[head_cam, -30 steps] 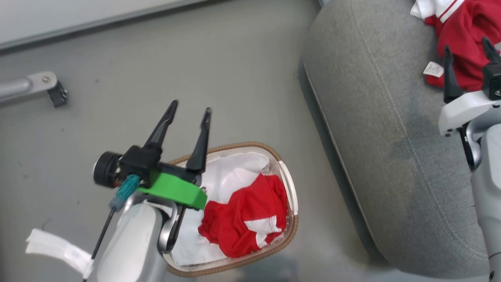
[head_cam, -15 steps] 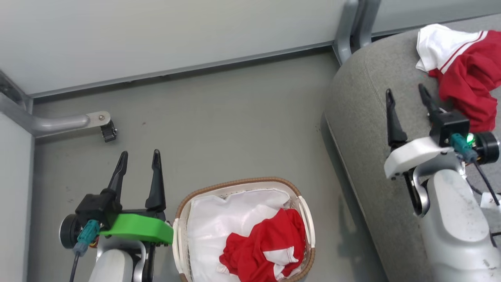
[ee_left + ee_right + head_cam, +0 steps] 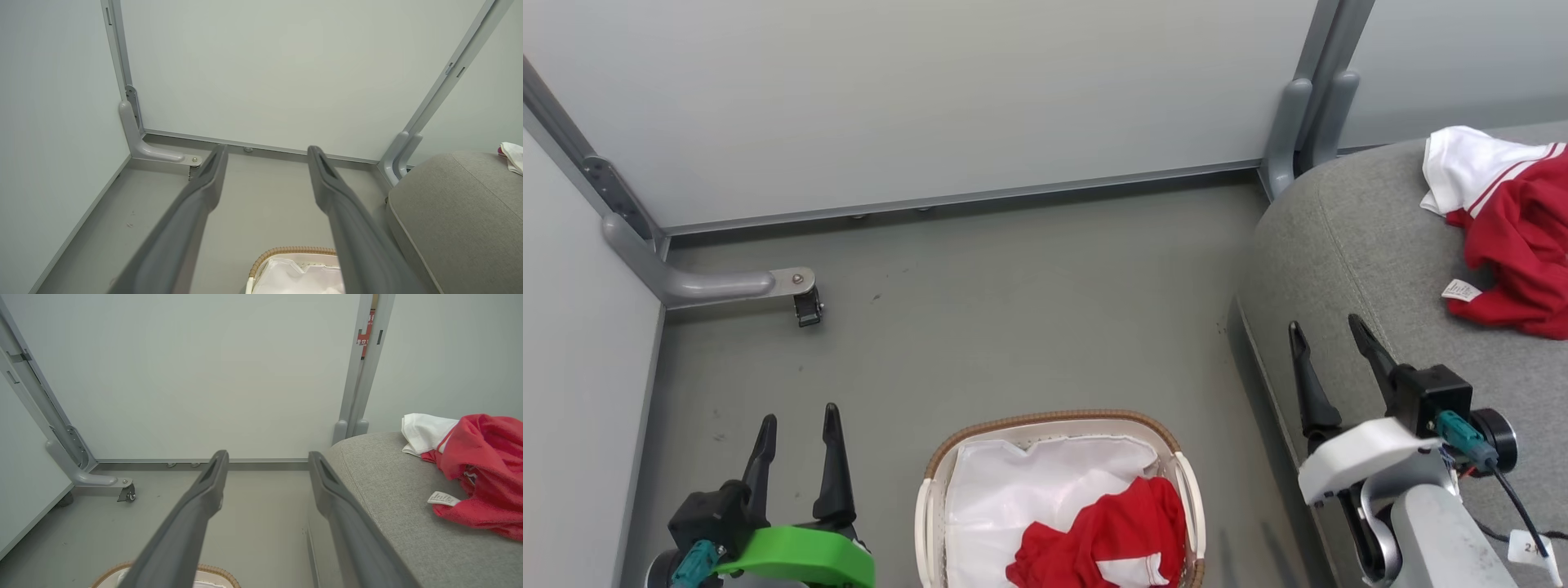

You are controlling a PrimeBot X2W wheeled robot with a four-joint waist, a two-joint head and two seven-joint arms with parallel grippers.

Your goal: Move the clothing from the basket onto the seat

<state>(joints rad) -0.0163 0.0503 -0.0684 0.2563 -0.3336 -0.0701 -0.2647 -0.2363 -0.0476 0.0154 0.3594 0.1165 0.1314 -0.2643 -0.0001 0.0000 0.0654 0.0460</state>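
- My left gripper (image 3: 799,416), lower left: spread, empty.
- My right gripper (image 3: 1325,324), lower right: spread, empty.
- Red garment (image 3: 1111,539) in basket (image 3: 1045,418), bottom centre; second garment (image 3: 1515,245) on seat (image 3: 1356,237), upper right.

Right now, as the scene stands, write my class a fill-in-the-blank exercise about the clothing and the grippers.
One red garment lies on the grey ____.
The other red garment lies inside the brown-rimmed ____.
The left gripper and the right gripper are both ____.
Missing words: seat, basket, open.
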